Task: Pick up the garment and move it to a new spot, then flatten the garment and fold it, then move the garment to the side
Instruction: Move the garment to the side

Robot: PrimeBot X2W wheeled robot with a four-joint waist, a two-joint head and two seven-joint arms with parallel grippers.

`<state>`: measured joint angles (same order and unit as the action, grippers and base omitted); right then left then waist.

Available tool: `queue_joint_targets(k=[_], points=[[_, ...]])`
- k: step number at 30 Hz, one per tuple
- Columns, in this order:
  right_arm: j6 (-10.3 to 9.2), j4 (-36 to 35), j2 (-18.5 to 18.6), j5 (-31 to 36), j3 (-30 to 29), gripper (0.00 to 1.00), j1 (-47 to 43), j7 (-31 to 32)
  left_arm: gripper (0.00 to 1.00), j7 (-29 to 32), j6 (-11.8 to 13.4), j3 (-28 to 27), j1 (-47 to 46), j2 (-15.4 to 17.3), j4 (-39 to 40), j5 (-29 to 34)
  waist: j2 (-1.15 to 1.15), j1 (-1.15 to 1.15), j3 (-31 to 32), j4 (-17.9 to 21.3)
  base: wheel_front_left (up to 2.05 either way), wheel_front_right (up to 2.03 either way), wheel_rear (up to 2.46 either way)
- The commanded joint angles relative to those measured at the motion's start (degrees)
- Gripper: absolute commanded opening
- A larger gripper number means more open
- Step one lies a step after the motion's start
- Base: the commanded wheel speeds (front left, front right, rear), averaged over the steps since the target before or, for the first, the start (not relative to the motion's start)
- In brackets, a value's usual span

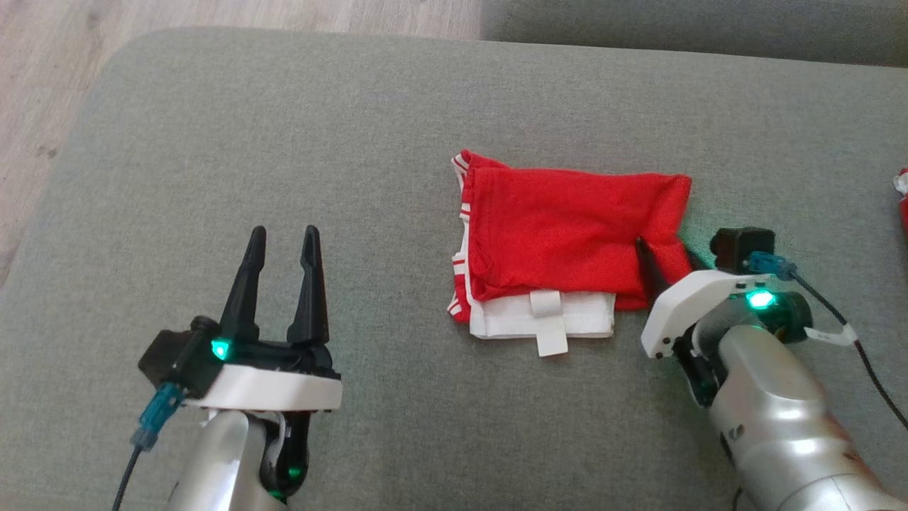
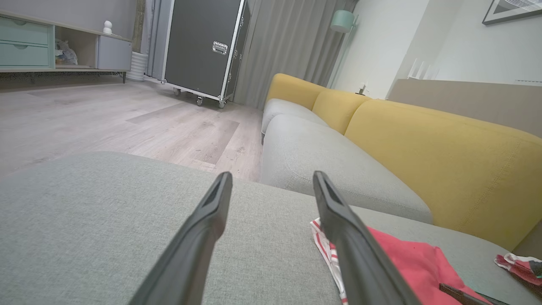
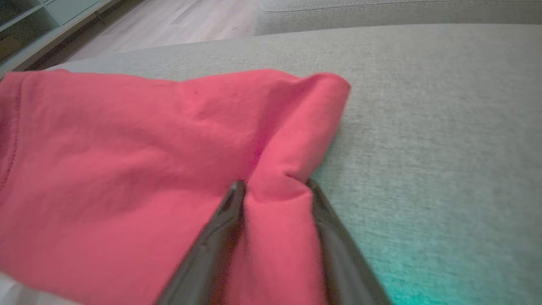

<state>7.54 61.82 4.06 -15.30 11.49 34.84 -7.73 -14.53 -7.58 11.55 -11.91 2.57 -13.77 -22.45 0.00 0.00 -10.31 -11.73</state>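
The garment (image 1: 567, 220) is a red piece with white trim, lying folded on the grey cushion (image 1: 284, 142); a white layer with a tab shows along its near edge. My right gripper (image 1: 667, 255) is at the garment's right near corner. In the right wrist view its two fingers straddle a raised ridge of the red garment (image 3: 148, 148), and the right gripper (image 3: 274, 184) still has its jaws wide apart. My left gripper (image 1: 284, 238) stands open over bare cushion, well left of the cloth. In the left wrist view, the left gripper (image 2: 271, 176) has the garment (image 2: 406, 254) behind its right finger.
Another red and white item (image 1: 902, 191) lies at the cushion's right edge. Wooden floor (image 1: 42, 85) borders the cushion at left and far left. A yellow sofa back (image 2: 444, 148) and a second grey seat (image 2: 322, 156) lie beyond the cushion.
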Motion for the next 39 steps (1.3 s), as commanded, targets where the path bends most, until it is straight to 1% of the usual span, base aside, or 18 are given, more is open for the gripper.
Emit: queue_joint_targets(k=[1, 3, 5, 6, 8, 12, 15, 21, 22, 26, 30, 34, 39], points=[[-0.05, 0.76, -1.18, 0.04, 2.73, 0.00, 0.57, -0.21, 1.00, -0.47, 0.09, -1.62, -2.22, 0.31, 1.59, -0.17, 0.00, 0.00, 0.20, 0.11, 0.00, 0.00, 0.00], [-0.05, 1.95, -1.18, 0.92, 3.04, 0.00, 1.45, -2.25, 1.00, -0.47, 0.09, -2.05, -2.15, 0.31, 1.86, 0.00, 0.00, 0.00, 0.55, 0.59, 0.00, 0.00, 0.00], [-0.05, 3.03, -1.18, 3.34, 3.06, 0.00, 2.58, -4.17, 1.00, -0.47, 0.09, -2.34, -2.03, 0.31, 2.41, 0.09, 0.00, 0.00, 0.88, 1.30, 0.00, 0.00, 0.00], [-0.05, 3.60, -1.09, 6.58, 2.71, 0.00, 3.62, -5.67, 1.00, -0.47, 0.09, -2.40, -1.87, 0.31, 2.80, 0.15, 0.00, 0.00, 1.37, 2.20, 0.00, 0.00, 0.00], [-0.05, 3.22, -0.59, 9.61, 2.06, 0.00, 4.31, -6.56, 1.00, -0.47, 0.09, -2.17, -1.72, 0.31, 2.97, 0.13, 0.00, 0.00, 1.89, 3.23, 0.00, 0.00, 0.00], [-0.05, 0.31, 0.74, 14.82, 0.58, 0.00, 4.43, -7.16, 1.00, -0.47, 0.09, -1.52, -1.47, 0.31, 3.21, -0.01, 0.00, 0.00, 3.00, 5.76, 0.00, 0.00, 0.00], [-0.05, -3.33, 2.32, 17.80, 0.05, 0.00, 4.06, -7.23, 1.00, -0.47, 0.09, -0.74, -1.39, 0.31, 3.51, -0.07, 0.00, 0.00, 3.25, 7.82, 0.00, 0.00, 0.00], [-0.05, -8.90, 7.54, 20.34, 0.71, 0.00, 3.74, -7.25, 1.00, -0.47, 0.09, 0.18, -2.13, 0.31, 3.96, -0.07, 0.00, 0.00, 2.73, 11.33, 0.00, 0.00, 0.00], [-0.05, -8.90, 7.54, 20.34, 0.71, 0.00, 3.74, -7.25, 1.00, -0.47, 0.09, 0.18, -2.13, 0.31, 3.96, -0.07, 0.00, 0.00, 2.73, 11.33, 0.00, 0.00, 0.00], [-0.05, -10.70, 12.36, 19.34, 1.83, 0.00, 5.20, -5.77, 1.00, -0.47, 0.09, 0.18, -2.88, 0.31, 4.22, 0.28, 0.00, 0.00, 1.34, 13.22, 0.00, 0.00, 0.00], [-0.05, -12.20, 18.51, 17.45, 2.30, 0.00, 7.08, -3.46, 1.00, -0.47, 0.09, 0.16, -4.16, 0.31, 4.39, 0.61, 0.00, 0.00, -0.66, 14.18, 0.00, 0.00, 0.00], [-0.05, -12.64, 24.59, 16.13, 1.56, 0.00, 8.50, -1.14, 1.00, -0.47, 0.09, 0.45, -5.51, 0.31, 4.41, 0.60, 0.00, 0.00, -2.90, 14.47, 0.00, 0.00, 0.00], [-0.05, -10.97, 30.30, 15.93, -0.03, 0.00, 9.16, 1.69, 1.00, -0.47, 0.09, 1.30, -7.14, 0.31, 4.17, 0.56, 0.00, 0.00, -5.38, 14.02, 0.00, 0.00, 0.00]])
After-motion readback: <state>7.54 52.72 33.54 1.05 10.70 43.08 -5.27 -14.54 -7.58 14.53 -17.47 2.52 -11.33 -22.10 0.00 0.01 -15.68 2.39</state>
